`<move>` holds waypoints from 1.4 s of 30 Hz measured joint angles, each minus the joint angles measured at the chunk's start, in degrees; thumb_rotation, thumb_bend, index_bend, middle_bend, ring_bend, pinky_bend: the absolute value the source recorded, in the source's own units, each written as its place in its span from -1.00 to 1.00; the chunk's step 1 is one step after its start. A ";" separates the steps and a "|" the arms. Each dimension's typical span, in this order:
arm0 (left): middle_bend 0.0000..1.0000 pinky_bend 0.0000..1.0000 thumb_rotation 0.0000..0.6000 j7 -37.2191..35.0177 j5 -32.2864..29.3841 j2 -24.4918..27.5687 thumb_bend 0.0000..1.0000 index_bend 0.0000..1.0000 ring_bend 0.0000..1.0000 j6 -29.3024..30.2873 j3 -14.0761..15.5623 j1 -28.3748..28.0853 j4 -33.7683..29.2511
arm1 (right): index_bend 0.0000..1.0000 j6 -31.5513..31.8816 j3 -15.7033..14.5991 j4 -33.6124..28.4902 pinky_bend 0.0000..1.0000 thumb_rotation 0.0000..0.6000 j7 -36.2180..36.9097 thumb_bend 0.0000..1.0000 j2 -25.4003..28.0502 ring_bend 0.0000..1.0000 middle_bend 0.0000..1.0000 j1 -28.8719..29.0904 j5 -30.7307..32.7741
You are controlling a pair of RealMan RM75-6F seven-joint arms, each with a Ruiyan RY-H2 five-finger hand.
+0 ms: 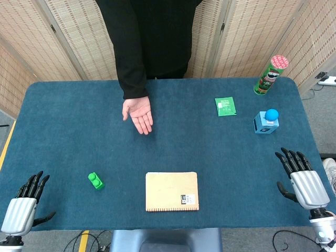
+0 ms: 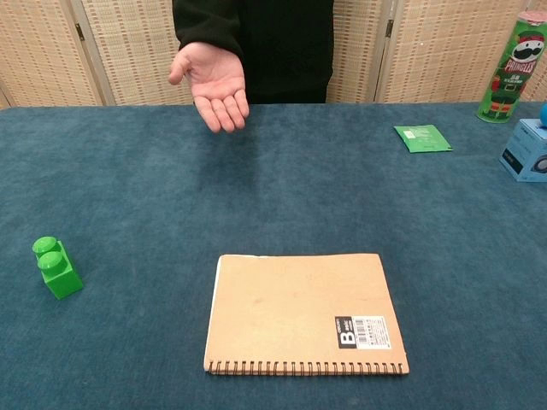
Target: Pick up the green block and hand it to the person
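Observation:
The green block (image 1: 95, 180) (image 2: 57, 267), a small brick with two studs, stands on the blue table at the front left. My left hand (image 1: 23, 206) rests open at the front left corner, well to the left of the block and apart from it. At the front right edge my right hand (image 1: 302, 178) lies open with its fingers spread and nothing in it. The person's hand (image 1: 138, 114) (image 2: 212, 85) is held out palm up over the far middle of the table. Neither of my hands shows in the chest view.
A tan spiral notebook (image 1: 172, 191) (image 2: 305, 313) lies at the front centre. A green packet (image 1: 225, 106) (image 2: 422, 137), a blue box (image 1: 265, 124) with a blue ball on top and a green Pringles can (image 1: 270, 75) (image 2: 513, 68) are at the far right.

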 measured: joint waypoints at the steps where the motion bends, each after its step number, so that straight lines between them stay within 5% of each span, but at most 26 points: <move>1: -1.00 -0.57 1.00 0.00 -0.04 -0.01 -0.72 -1.00 -0.97 -0.12 0.00 -0.05 -0.02 | -1.00 -0.03 0.05 -0.01 -1.00 1.00 -0.02 -0.37 -0.01 -1.00 -1.00 0.01 0.15; 10: -1.00 -0.57 1.00 -0.10 2.25 -0.07 -0.72 -0.95 -0.97 -0.55 1.22 -0.43 -0.51 | -1.00 1.05 -0.42 -0.43 -1.00 1.00 0.82 -0.37 0.35 -1.00 -1.00 -0.26 -1.72; 15: -0.95 -0.50 1.00 -0.81 7.22 0.59 -0.72 -0.68 -0.80 -0.42 2.41 -1.67 -1.34 | -1.00 3.36 -1.34 -0.47 -1.00 1.00 2.18 -0.37 0.85 -1.00 -1.00 -1.13 -4.33; 19: -0.64 -0.29 1.00 -1.89 11.35 1.48 -0.65 -0.38 -0.57 -1.31 2.44 -4.79 -2.14 | -1.00 4.94 -1.87 -0.24 -1.00 1.00 3.46 -0.37 1.24 -1.00 -1.00 -1.64 -6.23; 31: -0.47 -0.23 1.00 4.03 12.33 -0.41 -0.60 -0.27 -0.39 -14.86 -1.10 -16.50 -1.25 | -1.00 7.25 -1.81 0.67 -1.00 1.00 5.52 -0.37 1.56 -1.00 -1.00 -2.36 -7.39; 42: -0.44 -0.23 1.00 -10.39 9.87 -4.03 -0.59 -0.21 -0.38 -23.02 -2.56 -25.64 8.92 | -1.00 6.26 -0.52 0.47 -1.00 1.00 5.18 -0.36 1.52 -1.00 -1.00 -1.99 -4.77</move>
